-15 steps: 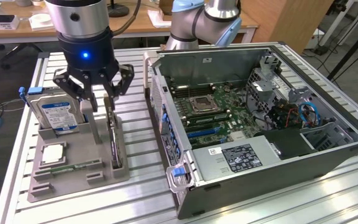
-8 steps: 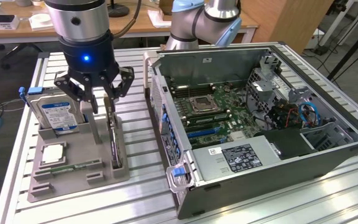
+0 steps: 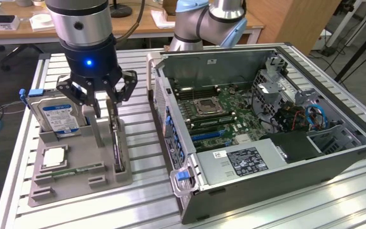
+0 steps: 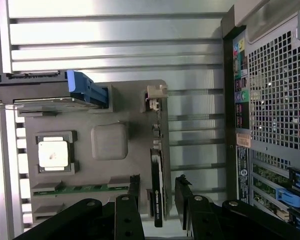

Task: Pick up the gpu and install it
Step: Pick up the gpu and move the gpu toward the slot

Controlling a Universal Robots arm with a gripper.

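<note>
The gripper (image 3: 103,106) hangs over the gray tray (image 3: 75,183) with its two black fingers (image 4: 134,195) partly apart, not wide and not closed. The gpu (image 4: 157,190) sits between the fingers. There is a small gap on each side of it, so the fingers do not squeeze it. I cannot tell how far down beside the card the tips reach. The gpu is a thin dark card. It stands on its long edge in a slot along the tray's edge that is next to the computer case (image 3: 285,176). Its pale metal end (image 4: 155,95) is at the tray's corner, on the same end as the hard drive (image 3: 59,114). A gray block (image 4: 109,141) sticks up in the middle of the tray, near the card. The hard drive is silver with a blue label and blue rails, and it stands upright at one end of the tray. A square chip (image 3: 54,156) lies flat in a pocket near the tray's other long edge. A narrow green memory stick (image 3: 75,170) lies in a slot nearer the tray's other end. The tray rests on the tabletop (image 3: 138,205), which is made of metal slats, on the side toward the exterior view's left. The computer case lies open on the side toward the exterior view's right, with a strip of bare slats between it and the tray. A green board (image 3: 234,124) shows inside the case. A wooden desk (image 3: 138,26) stands past the tabletop's far edge.
</note>
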